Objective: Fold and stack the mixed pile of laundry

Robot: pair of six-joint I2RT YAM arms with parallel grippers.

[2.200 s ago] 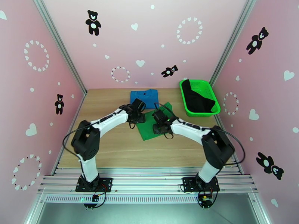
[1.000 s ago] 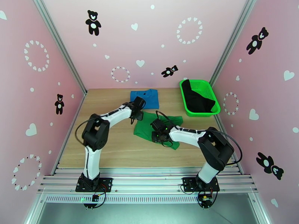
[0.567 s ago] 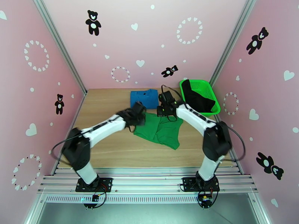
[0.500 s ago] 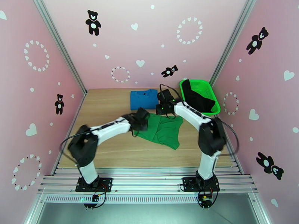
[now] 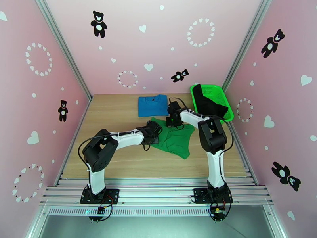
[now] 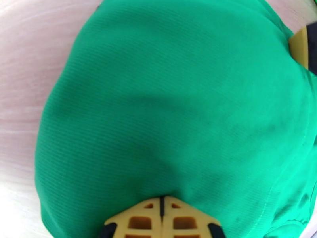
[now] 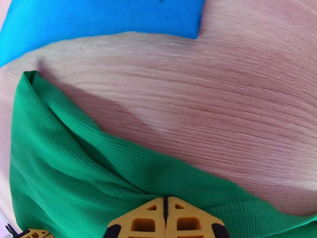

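Note:
The bright green garment (image 5: pixel 175 140) lies spread and wrinkled on the wooden table (image 5: pixel 119 159), mid-right. My left gripper (image 5: pixel 153 132) sits at its left edge; in the left wrist view the yellow fingertips (image 6: pixel 161 204) are shut on the green cloth (image 6: pixel 178 108). My right gripper (image 5: pixel 173 118) is at the garment's far edge, its gripper (image 7: pixel 165 208) shut on the green hem (image 7: pixel 79 163). The blue T-shirt (image 5: pixel 152 105) lies folded at the back, also seen as blue T-shirt (image 7: pixel 99 14). The black garment (image 5: pixel 209 103) lies in the basket.
The green mesh basket (image 5: pixel 229 112) stands at the back right against the pink wall. Bare wood stretches across the table's left half and front. Pink walls close in three sides. A yellow finger of the other gripper (image 6: pixel 300 46) shows at the left wrist view's right edge.
My right gripper swung from the garment's near side to its far edge. The left gripper slid toward me and right. The green garment went from a compact fold to a wider spread.

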